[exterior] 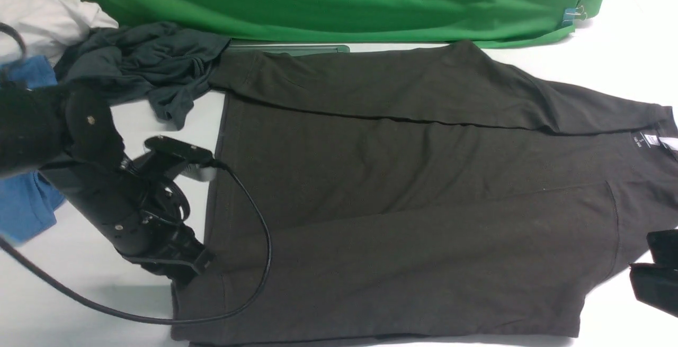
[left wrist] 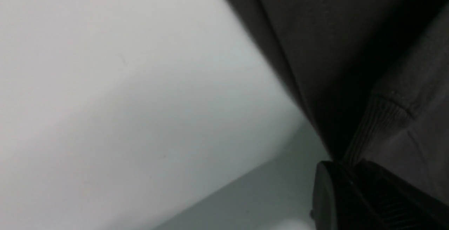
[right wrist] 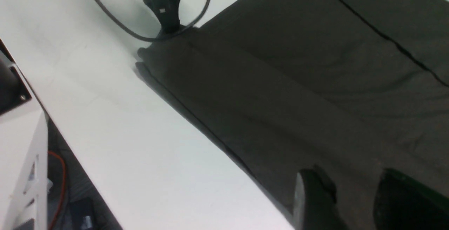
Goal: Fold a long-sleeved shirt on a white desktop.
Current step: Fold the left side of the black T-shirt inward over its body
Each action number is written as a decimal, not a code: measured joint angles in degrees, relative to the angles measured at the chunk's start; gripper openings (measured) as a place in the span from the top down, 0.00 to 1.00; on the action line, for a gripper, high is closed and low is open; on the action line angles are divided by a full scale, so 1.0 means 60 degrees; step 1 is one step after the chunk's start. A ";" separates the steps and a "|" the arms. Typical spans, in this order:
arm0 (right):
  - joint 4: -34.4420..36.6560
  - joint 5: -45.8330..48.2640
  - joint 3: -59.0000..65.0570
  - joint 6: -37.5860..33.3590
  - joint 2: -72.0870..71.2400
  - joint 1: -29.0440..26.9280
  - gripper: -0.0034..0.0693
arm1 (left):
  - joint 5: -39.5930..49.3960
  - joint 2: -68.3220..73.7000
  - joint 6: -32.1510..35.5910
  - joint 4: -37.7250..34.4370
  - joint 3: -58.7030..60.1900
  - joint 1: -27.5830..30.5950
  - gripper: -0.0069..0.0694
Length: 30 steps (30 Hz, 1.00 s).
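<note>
Left hand (left wrist: 350, 168) pinching cuff of dark shirt (exterior: 402, 262), right hand (right wrist: 354, 195) apart-jawed, nothing gripped; shirt spread across white surface (exterior: 143, 304), both sleeves folded over the body

The front view looks forward and obliquely down from between the arms, taking in most of the long-sleeved shirt (exterior: 402, 167), with the green cloth backdrop (exterior: 328, 2) at twelve o'clock. The left wrist view faces the white desktop (left wrist: 122, 100) at close range, covering a small stretch of shirt edge. The right wrist view looks from farther off across the desktop toward the left gripper (right wrist: 170, 21). Front and right wrist views share the folded sleeve near that gripper.
</note>
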 joint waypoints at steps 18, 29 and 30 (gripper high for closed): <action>0.0075 -0.0341 -0.2112 -0.4337 0.7183 -0.3057 0.46 | 0.0533 -0.3073 -0.0213 -0.0143 0.0000 0.0000 0.86; 0.1775 0.0024 -0.4837 -0.9278 1.1097 -0.4104 0.17 | 0.0455 -0.3081 -0.0248 -0.0154 0.0000 0.0000 0.86; 0.1833 0.0092 -0.4974 -0.9440 1.1361 -0.4104 0.17 | 0.0455 -0.3081 -0.0248 -0.0154 0.0000 0.0000 0.86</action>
